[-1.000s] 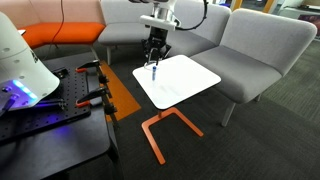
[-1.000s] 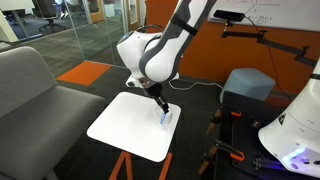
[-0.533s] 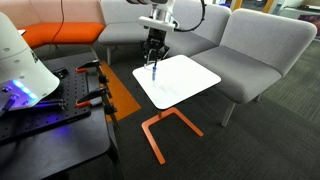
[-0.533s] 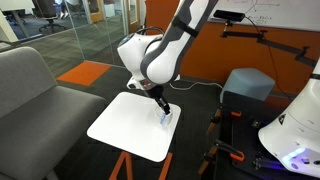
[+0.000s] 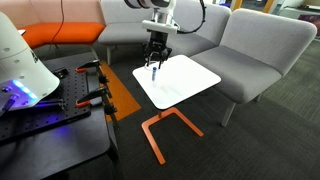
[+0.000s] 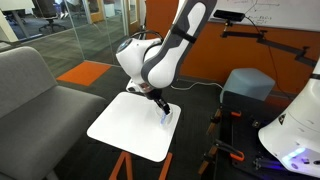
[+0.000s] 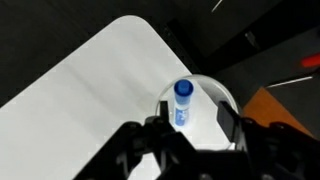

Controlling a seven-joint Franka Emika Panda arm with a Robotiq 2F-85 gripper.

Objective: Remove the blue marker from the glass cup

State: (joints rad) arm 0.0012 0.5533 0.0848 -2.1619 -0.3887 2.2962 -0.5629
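The blue marker (image 7: 182, 101) stands tilted inside the glass cup (image 7: 215, 95) near the corner of the white table (image 7: 90, 80). In the wrist view my gripper (image 7: 198, 118) hangs right over the cup. Its dark fingers (image 7: 229, 115) stand apart on either side of the marker, which is nearer the left finger, with a gap on both sides. In both exterior views the gripper (image 5: 154, 58) (image 6: 159, 106) points down at the marker (image 5: 153, 72) (image 6: 165, 117) at the table's edge. The cup is faint there.
The small white table (image 5: 185, 80) (image 6: 125, 125) stands on an orange frame (image 5: 165, 128). Grey sofa seats (image 5: 260, 45) surround it. A black workbench with clamps (image 5: 60, 110) lies close to the marker's side of the table.
The arm has come down slightly above the cup. The marker still stands in the cup.
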